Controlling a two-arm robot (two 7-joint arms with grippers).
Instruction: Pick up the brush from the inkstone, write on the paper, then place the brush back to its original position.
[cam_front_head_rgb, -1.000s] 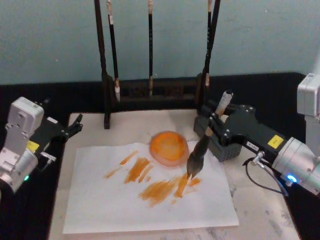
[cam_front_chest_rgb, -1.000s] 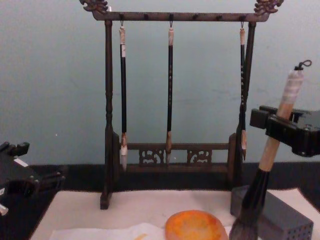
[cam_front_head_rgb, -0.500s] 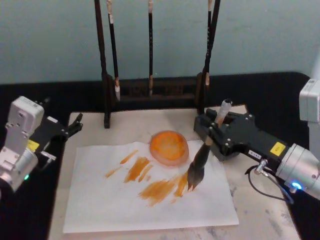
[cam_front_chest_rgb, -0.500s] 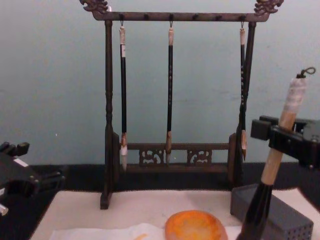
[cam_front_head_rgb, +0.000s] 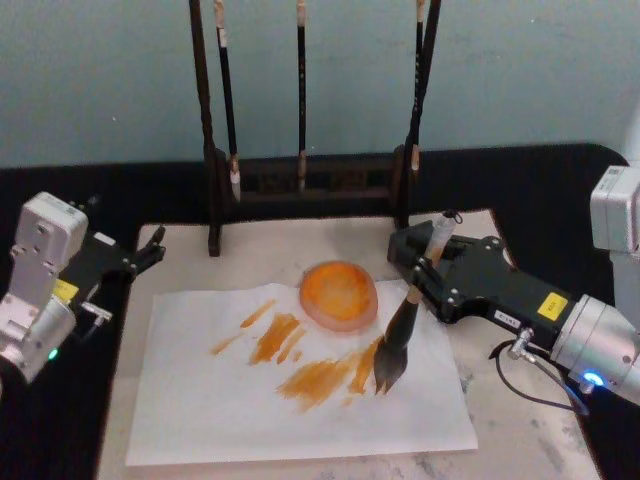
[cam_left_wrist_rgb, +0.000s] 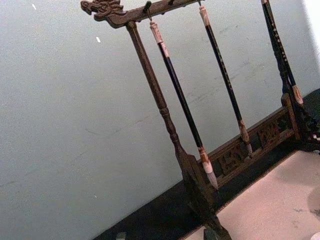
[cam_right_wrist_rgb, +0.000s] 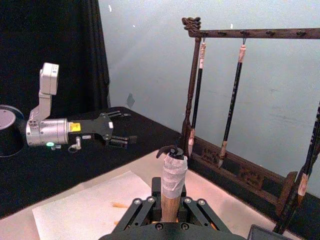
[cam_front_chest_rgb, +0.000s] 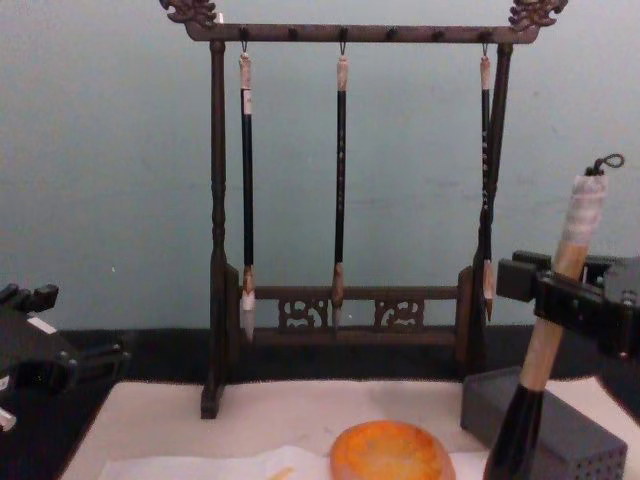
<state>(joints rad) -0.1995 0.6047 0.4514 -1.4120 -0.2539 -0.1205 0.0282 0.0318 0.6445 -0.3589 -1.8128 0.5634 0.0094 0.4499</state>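
My right gripper (cam_front_head_rgb: 428, 268) is shut on the tan handle of the brush (cam_front_head_rgb: 408, 310), which leans with its white-wrapped end up. The dark bristle head (cam_front_head_rgb: 390, 362) presses on the paper (cam_front_head_rgb: 240, 410), at the right end of several orange strokes. The round orange inkstone (cam_front_head_rgb: 339, 293) sits on the paper's far edge, just left of the brush. In the chest view the brush (cam_front_chest_rgb: 552, 335) rises at the right through the gripper (cam_front_chest_rgb: 548, 290), beside the inkstone (cam_front_chest_rgb: 390, 452). The right wrist view shows the brush's wrapped end (cam_right_wrist_rgb: 174, 172). My left gripper (cam_front_head_rgb: 143, 256) is parked open at the table's left edge.
A dark wooden rack (cam_front_head_rgb: 300, 185) with three thin hanging brushes stands at the back of the felt mat (cam_front_head_rgb: 520, 420). A grey perforated block (cam_front_chest_rgb: 575, 440) sits behind my right gripper. The paper's front edge is unmarked. Black cloth surrounds the mat.
My right gripper has drawn back toward me and lowered. The bristle head has dragged a short way nearer across the paper. The left arm has stayed still.
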